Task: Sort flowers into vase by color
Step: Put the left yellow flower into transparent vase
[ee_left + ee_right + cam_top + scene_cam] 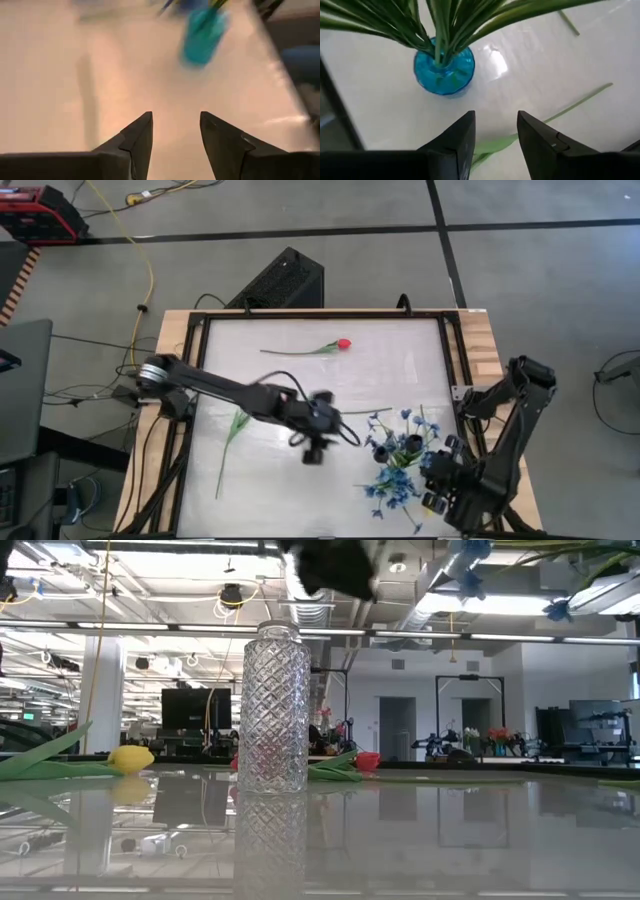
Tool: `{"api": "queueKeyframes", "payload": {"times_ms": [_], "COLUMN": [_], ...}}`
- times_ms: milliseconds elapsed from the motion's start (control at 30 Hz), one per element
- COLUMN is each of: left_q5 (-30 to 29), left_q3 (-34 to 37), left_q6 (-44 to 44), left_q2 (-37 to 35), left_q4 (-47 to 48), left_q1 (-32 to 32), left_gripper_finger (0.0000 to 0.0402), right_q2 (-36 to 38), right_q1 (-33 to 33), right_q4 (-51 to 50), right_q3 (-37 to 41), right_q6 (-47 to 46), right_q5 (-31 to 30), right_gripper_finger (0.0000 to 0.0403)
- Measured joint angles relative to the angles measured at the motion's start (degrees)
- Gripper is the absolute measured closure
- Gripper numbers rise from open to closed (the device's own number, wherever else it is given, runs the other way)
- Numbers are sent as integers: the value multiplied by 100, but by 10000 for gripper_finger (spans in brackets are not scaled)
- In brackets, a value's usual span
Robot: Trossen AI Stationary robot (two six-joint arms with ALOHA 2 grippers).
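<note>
The left gripper (318, 442) hangs over the middle of the bench (300, 380), its fingers (137, 135) parted with nothing between them, bench surface and the blurred blue vase showing in its wrist view. The right gripper (495, 132) sits near the blue vase (444, 72), fingers likewise apart and empty, with a green stem (570, 107) lying on the bench just beyond them. The blue sprays (400, 465) are gathered at the vase on the right side; a red tulip (343, 344) lies near the far edge with its stem pointing left, and a yellow tulip (130, 758) with a long green stalk (230, 445) lies on the left. A clear cut-glass vase (272, 710) stands upright in the low view, apparently empty, though where it sits on the bench is hard to make out from above. The step in hand looks like a reach for the next loose flower, most likely by the left arm, which is nearest both tulips. To do it well, the fingers should come down across the stem rather than along it, close to the head end so the flower does not droop and swing, and low enough to catch so thin a stem off the glossy surface without skidding it away. The stem should then be carried upright over the vase of the right colour, clear of the blue sprays.
</note>
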State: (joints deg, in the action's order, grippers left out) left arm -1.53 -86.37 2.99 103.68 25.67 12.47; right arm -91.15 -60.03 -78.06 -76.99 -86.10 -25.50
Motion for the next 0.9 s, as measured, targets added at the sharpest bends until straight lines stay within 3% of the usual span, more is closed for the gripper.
{"api": "queueKeyframes", "payload": {"times_ms": [233,333,467,667,800,900], "left_q5": [-2187,-2622,-2444,-1352,-978,-803], "left_q3": [162,447,1244,3017,4209,4844], "left_q6": [610,1401,3297,5755,7231,7793], "left_q2": [-1408,-2126,-3104,-4238,-4515,-4511], "left_q4": [2296,2941,3409,3487,3258,2918], "left_q1": [168,189,184,528,955,1173], "left_gripper_finger": [248,248,248,248,248,248], "right_q2": [394,438,414,410,410,408], "right_q1": [-209,-314,-456,-522,-522,-508], "right_q4": [124,121,92,16,22,16], "right_q3": [0,0,2,7,70,148], "right_q6": [-142,-147,-57,227,528,689], "right_q5": [-7,-71,-463,-883,-1091,-1087], "right_gripper_finger": [233,236,239,239,239,239]}}
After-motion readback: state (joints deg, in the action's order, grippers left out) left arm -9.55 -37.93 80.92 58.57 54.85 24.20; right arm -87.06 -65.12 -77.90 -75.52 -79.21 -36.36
